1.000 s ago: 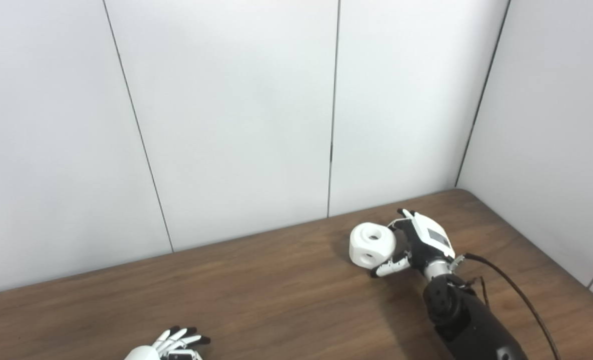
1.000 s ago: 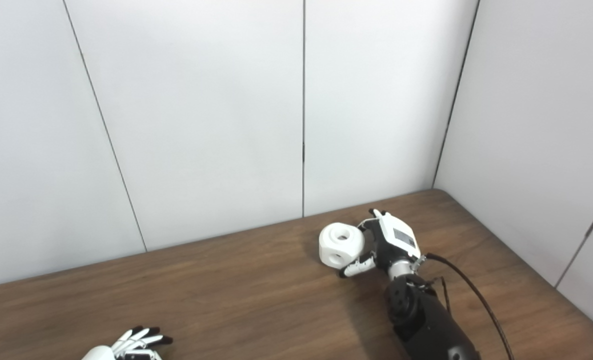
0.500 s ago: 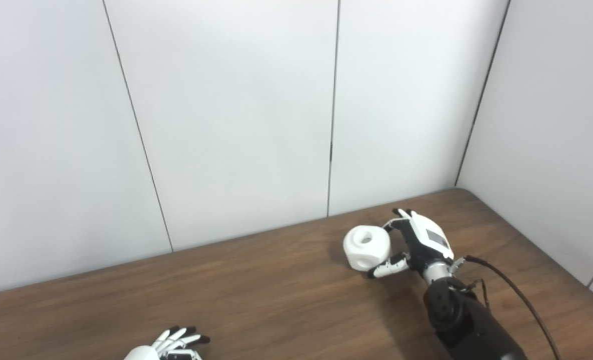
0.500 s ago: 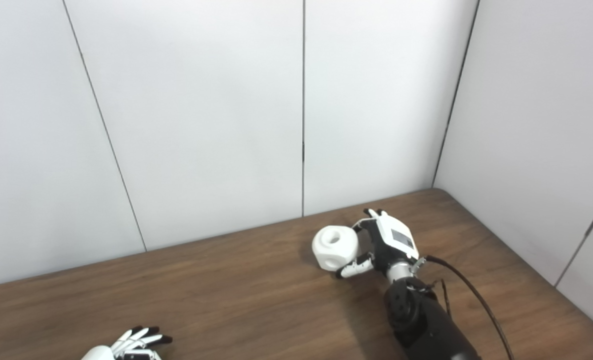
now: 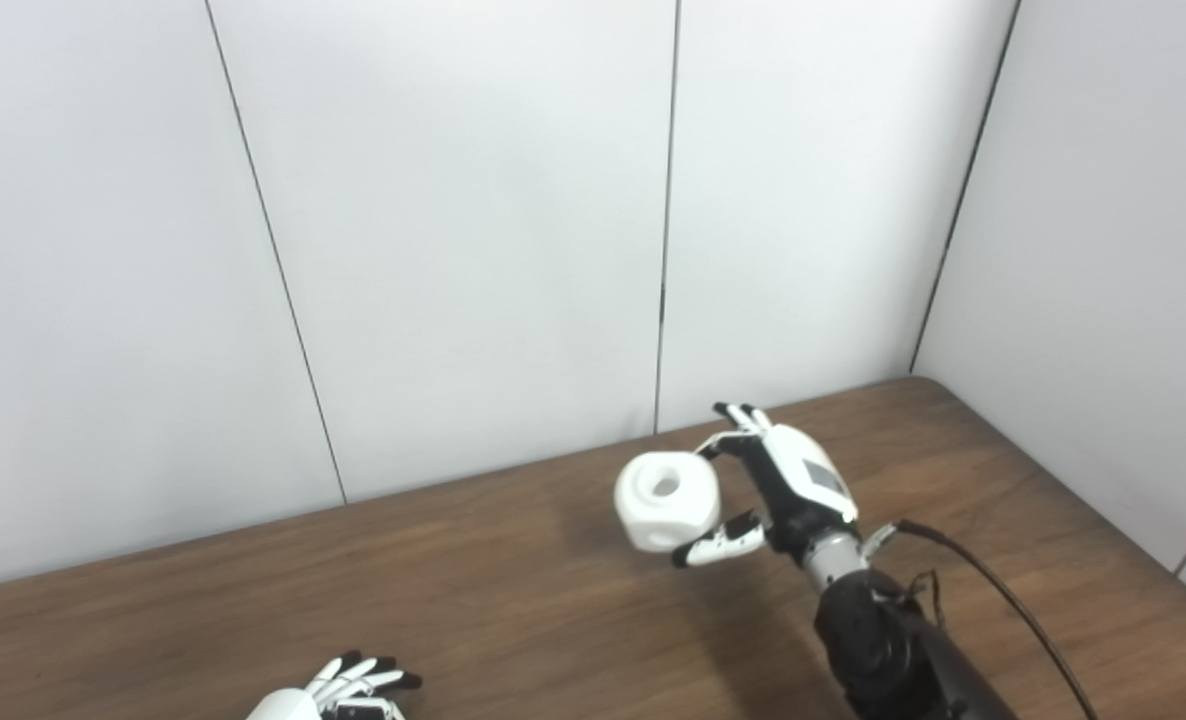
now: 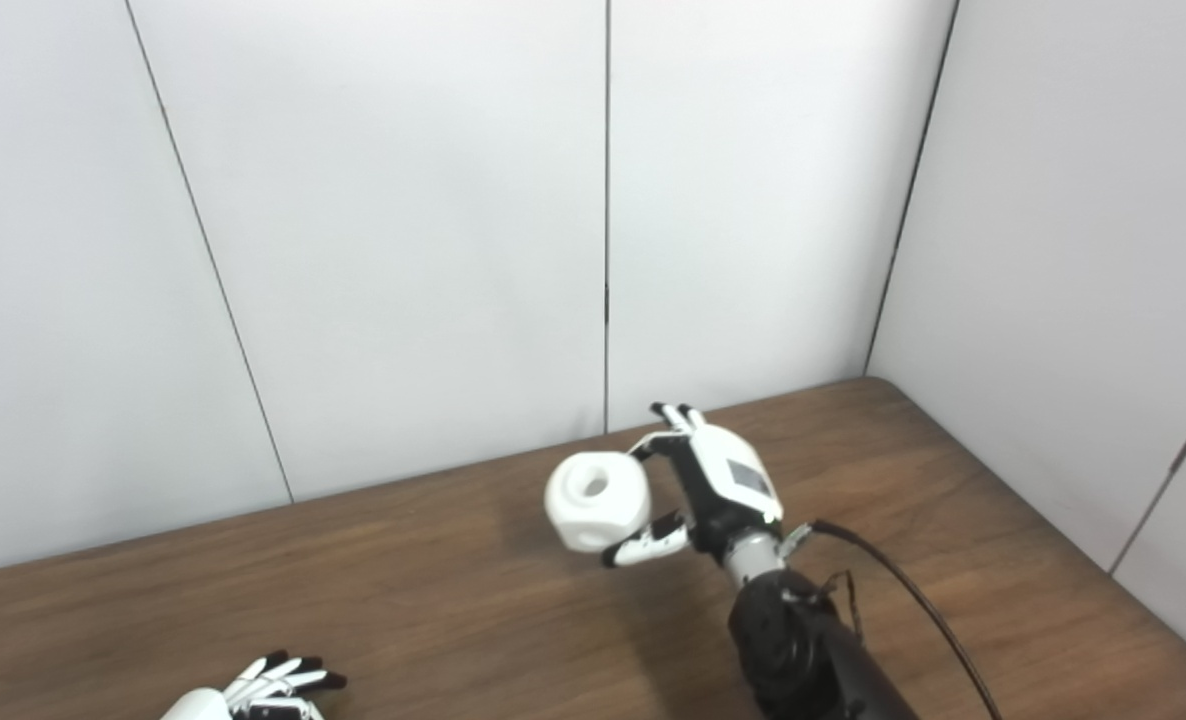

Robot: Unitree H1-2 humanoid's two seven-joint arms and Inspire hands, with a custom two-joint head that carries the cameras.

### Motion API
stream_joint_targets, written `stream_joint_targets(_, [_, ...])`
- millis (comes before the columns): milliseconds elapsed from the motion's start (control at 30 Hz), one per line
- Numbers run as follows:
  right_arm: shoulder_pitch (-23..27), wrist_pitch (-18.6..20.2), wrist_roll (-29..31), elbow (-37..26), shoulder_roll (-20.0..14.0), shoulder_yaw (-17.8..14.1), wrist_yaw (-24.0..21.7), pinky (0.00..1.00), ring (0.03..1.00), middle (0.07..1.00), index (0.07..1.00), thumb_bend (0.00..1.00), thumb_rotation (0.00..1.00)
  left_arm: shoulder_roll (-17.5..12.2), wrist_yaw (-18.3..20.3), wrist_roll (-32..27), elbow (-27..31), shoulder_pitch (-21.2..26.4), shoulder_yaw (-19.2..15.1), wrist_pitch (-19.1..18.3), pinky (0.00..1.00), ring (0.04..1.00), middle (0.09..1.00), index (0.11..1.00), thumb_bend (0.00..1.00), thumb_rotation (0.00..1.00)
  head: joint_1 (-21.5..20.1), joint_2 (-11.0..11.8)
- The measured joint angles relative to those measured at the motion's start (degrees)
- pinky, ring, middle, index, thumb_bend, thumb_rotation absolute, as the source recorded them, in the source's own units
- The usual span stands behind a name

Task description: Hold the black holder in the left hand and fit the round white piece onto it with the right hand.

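Observation:
The round white piece [image 5: 665,502], a rounded block with a hole on top, is held above the wooden table [image 5: 513,600] by my right hand [image 5: 778,490], which is shut on it from its right side. A faint shadow lies on the table beneath it. My left hand [image 5: 348,692] rests at the bottom edge on the left, fingers spread and holding nothing. No black holder appears in either eye view.
White wall panels [image 5: 453,250] close off the back of the table and its right side [image 5: 1103,300]. A black cable [image 5: 1013,600] trails from my right forearm across the table's right part.
My right hand has lifted the white piece off the table and carried it left, toward the middle. The left hand has stayed put.

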State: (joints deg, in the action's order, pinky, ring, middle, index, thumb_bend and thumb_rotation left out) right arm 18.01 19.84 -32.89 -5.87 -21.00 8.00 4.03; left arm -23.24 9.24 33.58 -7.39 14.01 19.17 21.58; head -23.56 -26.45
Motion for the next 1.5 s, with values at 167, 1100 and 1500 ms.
stream_joint_targets(167, [-1.32,-1.60,0.28,-3.58,2.47,0.80,-0.84,0.91,1.000,0.973,0.482,0.50,0.14,0.00,0.71,0.00,0.14,0.16,-0.11,-0.17,1.00,0.925,0.848,0.482,0.51,0.05,1.50,-0.88])
stream_joint_targets(1100, [-7.89,-4.72,2.72,-17.82,11.67,7.62,-12.02,0.92,1.000,0.993,0.481,0.50,0.14,1.95,4.30,4.20,7.63,-0.85,-0.01,-9.38,1.00,0.892,0.821,0.481,0.52,0.05,16.96,-8.52])
stream_joint_targets(1500, [-8.94,-4.74,3.79,-19.91,12.34,8.74,-15.60,0.87,1.000,0.992,0.481,0.50,0.14,3.54,3.80,5.14,8.32,-1.28,0.01,-9.14,1.00,0.887,0.813,0.480,0.52,0.05,20.83,-10.99])
